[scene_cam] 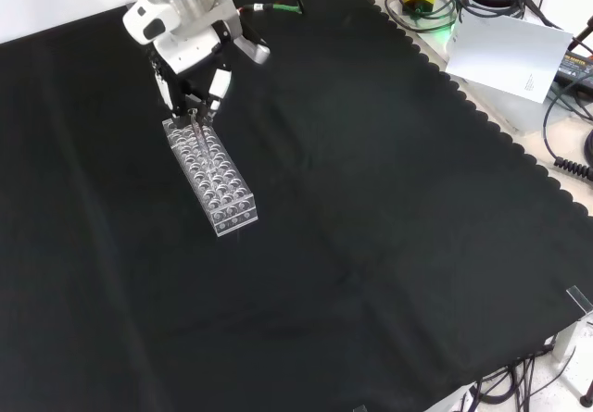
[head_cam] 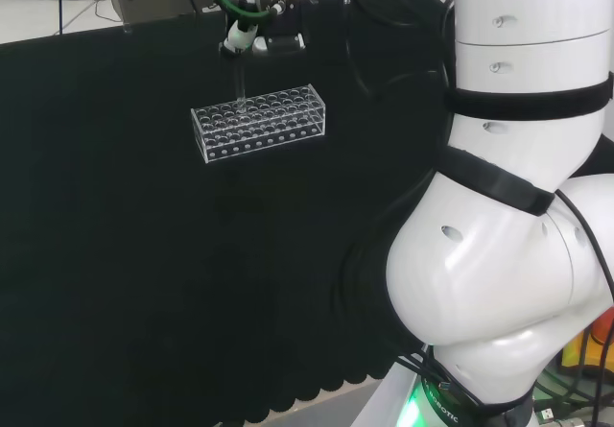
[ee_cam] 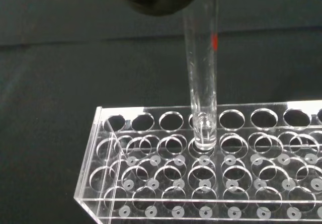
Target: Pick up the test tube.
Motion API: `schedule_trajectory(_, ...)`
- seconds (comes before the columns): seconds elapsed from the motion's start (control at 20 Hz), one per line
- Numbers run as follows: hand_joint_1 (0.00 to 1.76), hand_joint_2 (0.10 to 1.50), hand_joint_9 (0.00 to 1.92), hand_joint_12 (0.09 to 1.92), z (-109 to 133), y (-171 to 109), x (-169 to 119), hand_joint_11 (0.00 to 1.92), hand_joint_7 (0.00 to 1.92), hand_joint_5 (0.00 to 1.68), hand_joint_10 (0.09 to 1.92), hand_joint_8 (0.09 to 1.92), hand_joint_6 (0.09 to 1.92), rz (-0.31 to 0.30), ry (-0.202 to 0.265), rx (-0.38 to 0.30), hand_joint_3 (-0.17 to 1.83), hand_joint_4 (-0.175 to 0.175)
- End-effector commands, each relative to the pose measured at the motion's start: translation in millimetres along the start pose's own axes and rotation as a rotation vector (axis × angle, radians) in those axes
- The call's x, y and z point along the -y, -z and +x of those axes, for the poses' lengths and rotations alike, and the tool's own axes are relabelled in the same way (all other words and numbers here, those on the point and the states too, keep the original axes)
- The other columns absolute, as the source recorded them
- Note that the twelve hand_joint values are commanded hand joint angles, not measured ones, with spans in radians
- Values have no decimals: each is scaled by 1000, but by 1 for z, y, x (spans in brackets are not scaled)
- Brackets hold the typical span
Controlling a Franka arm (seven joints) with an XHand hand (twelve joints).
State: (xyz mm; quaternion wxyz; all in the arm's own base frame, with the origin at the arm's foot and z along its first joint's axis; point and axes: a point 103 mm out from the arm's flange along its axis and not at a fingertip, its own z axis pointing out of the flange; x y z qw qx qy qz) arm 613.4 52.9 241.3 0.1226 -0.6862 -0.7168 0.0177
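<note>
Test tube [ee_cam: 202,78] upright, clear glass, long axis vertical, rounded closed end pointing down, open end up inside the hand. Small red mark on its wall partway up. Nothing visible inside it. Lower tip sitting right at a hole in the top plate of the rack [ee_cam: 95,148], in a row near the far long edge and close to one short end; whether the tip is through the hole or just at its lip, cannot tell. Seen too in the head view [head_cam: 239,89], a thin vertical line rising from the rack's far rows, left of the middle.

Rack [head_cam: 259,122] clear plastic, a long box pierced with rows of round holes, every other hole empty. In the front view [scene_cam: 212,179], lying slantwise on the black cloth [scene_cam: 371,227], upper end beneath the hand.

Hand [scene_cam: 194,65] directly above that end, fingers [scene_cam: 216,86] curled downward and pinching the tube's upper part. In the head view [head_cam: 242,35], perched at the tube's top.
</note>
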Motion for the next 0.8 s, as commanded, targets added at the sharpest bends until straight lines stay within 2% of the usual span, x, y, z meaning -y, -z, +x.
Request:
schedule_trajectory(0.05,1325,1048,1758,733,-1,22,0,1550,1400,1408,161,596,87,-20,-1,-12,-175,-175)
schedule_trajectory(0.5,1325,1047,1761,734,5,71,6,1550,1404,1409,154,587,87,-78,13,-15,-175,-175)
schedule_trajectory(0.8,1326,1046,1763,734,7,92,16,1550,1407,1409,150,580,87,-111,32,-8,-175,-175)
